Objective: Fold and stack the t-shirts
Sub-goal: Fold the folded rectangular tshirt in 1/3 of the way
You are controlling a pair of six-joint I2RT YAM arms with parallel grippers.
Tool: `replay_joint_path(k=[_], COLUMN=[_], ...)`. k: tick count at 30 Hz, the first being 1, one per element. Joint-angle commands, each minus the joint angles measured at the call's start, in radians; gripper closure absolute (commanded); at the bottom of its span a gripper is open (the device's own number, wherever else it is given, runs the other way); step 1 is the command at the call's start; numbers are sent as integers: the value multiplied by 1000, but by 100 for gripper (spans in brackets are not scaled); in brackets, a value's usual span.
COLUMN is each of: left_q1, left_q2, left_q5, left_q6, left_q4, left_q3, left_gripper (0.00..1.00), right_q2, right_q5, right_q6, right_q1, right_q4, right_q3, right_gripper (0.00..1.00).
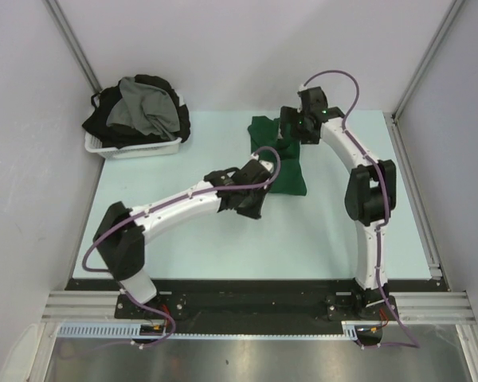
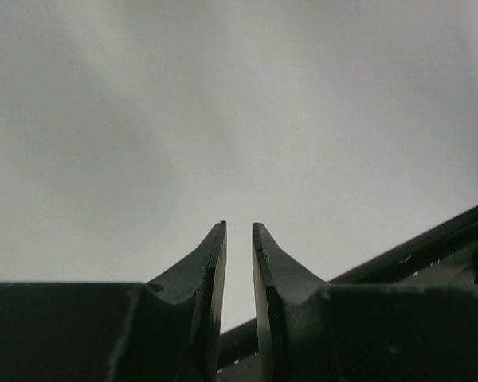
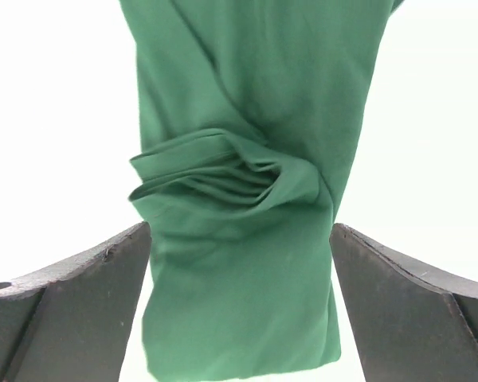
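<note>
Left gripper (image 2: 239, 231), nearly closed on nothing, points downward mid-table. Dark green t-shirt (image 1: 291, 179) lies just past it at 1 o'clock, right gripper (image 3: 239, 231) spread wide over its far end. Grey and black t-shirts (image 1: 143, 111) fill the basket (image 1: 135, 150) at 10 o'clock.

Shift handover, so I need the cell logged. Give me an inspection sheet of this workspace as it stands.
Surface: pale table, mostly bare in front of the arms.
Job's things: green t-shirt partly folded and bunched, mid-table; grey t-shirt and black t-shirts heaped in the basket.
Clutter: white basket at the far left corner; nothing else seen.
Grippers: left gripper nearly shut, nothing between its fingers; right gripper wide open over the green t-shirt, not gripping.
Cables: purple cables run along both arms, one looping above the shirt.
Surroundings: plain walls with metal posts; black mounting rail at the near edge.
</note>
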Motion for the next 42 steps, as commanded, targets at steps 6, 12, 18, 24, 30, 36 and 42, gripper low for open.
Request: replay_joint_path(k=[6,12,18,24,30,36,42], left_q1=[160,303,317,317,322,332,332], left_q2=[186,157,205,298,305,271,236], left_q5=[-36,-10,27,38,19,7,-1], left_q6=[129,120,115,116,126,136,139], left_q4=[36,45,74,54,45,44,37], left_q3=[367,385,401,495,489,457,414], left_gripper=[77,77,76,76,76,77,77], right_q2=[-263,-329,-344,-426,-416,-369,-320], right_q5=[17,2,-1,-67,-95,-105,-118], right_q6=[-15,-28,-8,21,43,66,69], right_q1=[-5,-19,-54,-43,41,93,135], right_q4=[-15,11,-47,11,51,95,155], right_q3=[-140,-256,-266,-401,-473,-501,-515], right_gripper=[0,11,100,100,100,100,100])
